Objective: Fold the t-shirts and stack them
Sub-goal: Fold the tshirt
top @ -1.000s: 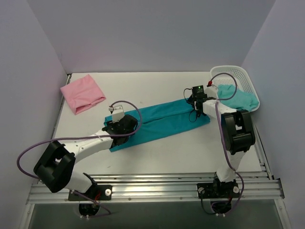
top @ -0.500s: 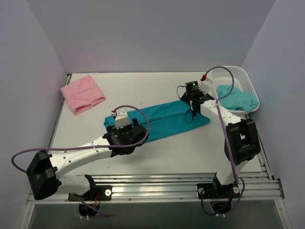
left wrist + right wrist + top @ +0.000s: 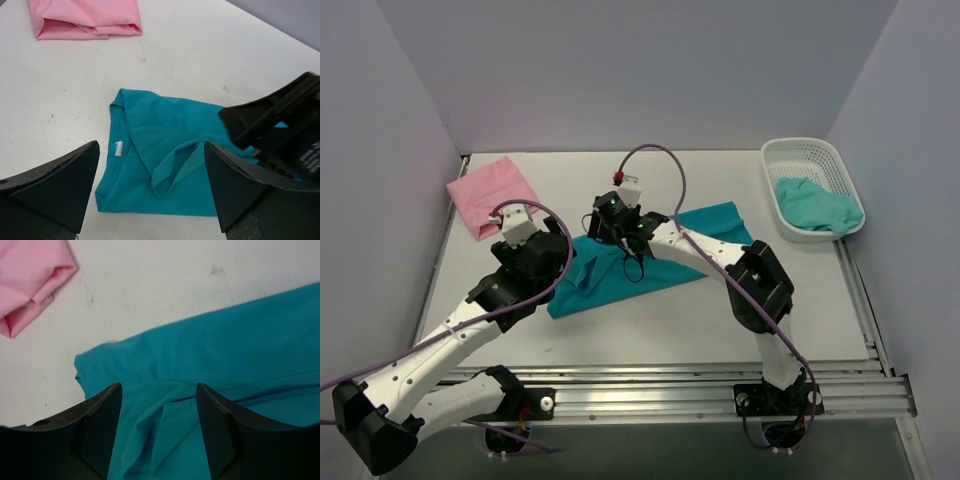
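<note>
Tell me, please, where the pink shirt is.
In the top view, the pink shirt lies folded at the far left of the table, beyond the teal shirt.

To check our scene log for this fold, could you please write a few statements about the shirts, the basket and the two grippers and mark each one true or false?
1. The folded pink t-shirt lies on the table apart from the teal t-shirt. True.
2. The white plastic mesh basket is empty. False: a crumpled teal garment lies in it.
3. The left gripper is shut on the teal t-shirt. False: its fingers stand wide apart with nothing between them.
4. A small white label shows on the teal t-shirt. True.
5. The right gripper is over the pink t-shirt. False: it is open over the teal t-shirt.
</note>
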